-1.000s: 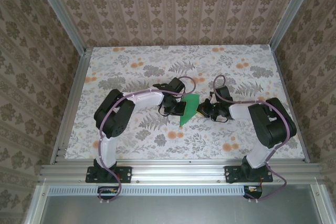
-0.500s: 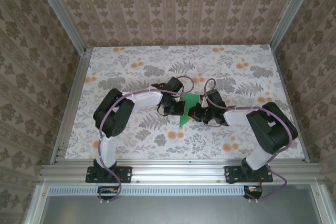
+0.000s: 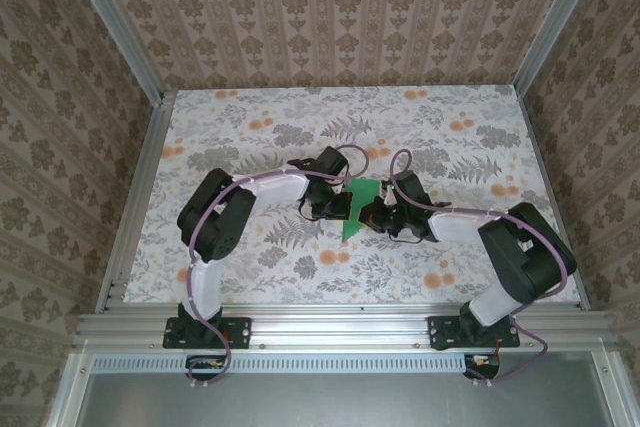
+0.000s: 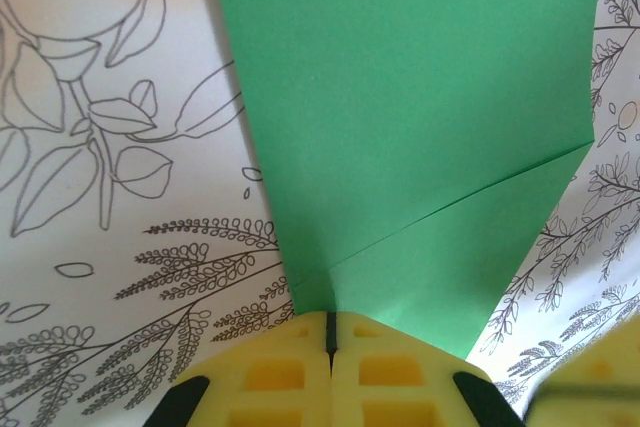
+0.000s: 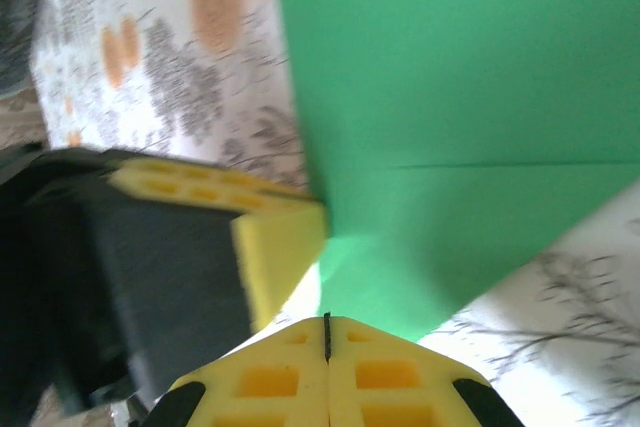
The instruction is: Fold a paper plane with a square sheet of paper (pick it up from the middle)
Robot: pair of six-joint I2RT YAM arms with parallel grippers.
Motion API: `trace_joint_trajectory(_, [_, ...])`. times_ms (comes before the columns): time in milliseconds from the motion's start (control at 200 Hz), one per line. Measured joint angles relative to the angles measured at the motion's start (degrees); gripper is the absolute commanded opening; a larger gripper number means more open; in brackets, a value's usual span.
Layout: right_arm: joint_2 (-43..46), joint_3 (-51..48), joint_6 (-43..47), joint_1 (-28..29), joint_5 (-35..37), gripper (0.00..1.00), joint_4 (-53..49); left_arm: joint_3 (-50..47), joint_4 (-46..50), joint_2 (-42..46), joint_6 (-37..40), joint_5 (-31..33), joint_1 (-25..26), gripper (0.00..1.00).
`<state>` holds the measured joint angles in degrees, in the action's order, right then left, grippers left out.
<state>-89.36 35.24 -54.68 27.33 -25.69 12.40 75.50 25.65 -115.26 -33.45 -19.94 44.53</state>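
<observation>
Paper first: the green sheet of paper (image 3: 350,227) is sitting near the middle of the flowered table (image 3: 240,112), with both arms reaching in on it from opposite sides. The left gripper (image 3: 345,205) is working at the sheet's left edge and the right gripper (image 3: 372,213) at its right, the two just beside each other.

Down at the left wrist, the yellow pads (image 4: 275,377) are pressing together with only a thin dark seam between them, and a corner of the green sheet is running straight into that seam, so the left claw is pinching the paper. One crease is slanting across the sheet up towards its right edge.

Over at the right wrist, the picture is blurring a little, but the pads (image 5: 385,377) are closing tight as well, and the green edge is dropping right down to their seam, so the right claw is gripping the paper too. The left gripper's yellow pad is showing just beside that same corner.
</observation>
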Motion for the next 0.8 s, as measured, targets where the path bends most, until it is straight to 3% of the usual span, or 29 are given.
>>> trace_joint_trajectory(380, [-7.8,-0.4,-3.2,4.7,1.1,0.06,6.4,-0.1,-0.2,0.0,0.0,-0.2,-0.1,0.0])
trace_joint_trajectory(800, [-2.2,-1.0,-3.6,5.2,2.4,0.06,5.0,-0.2,-0.4,0.0,0.0,-0.7,-0.4,0.0])
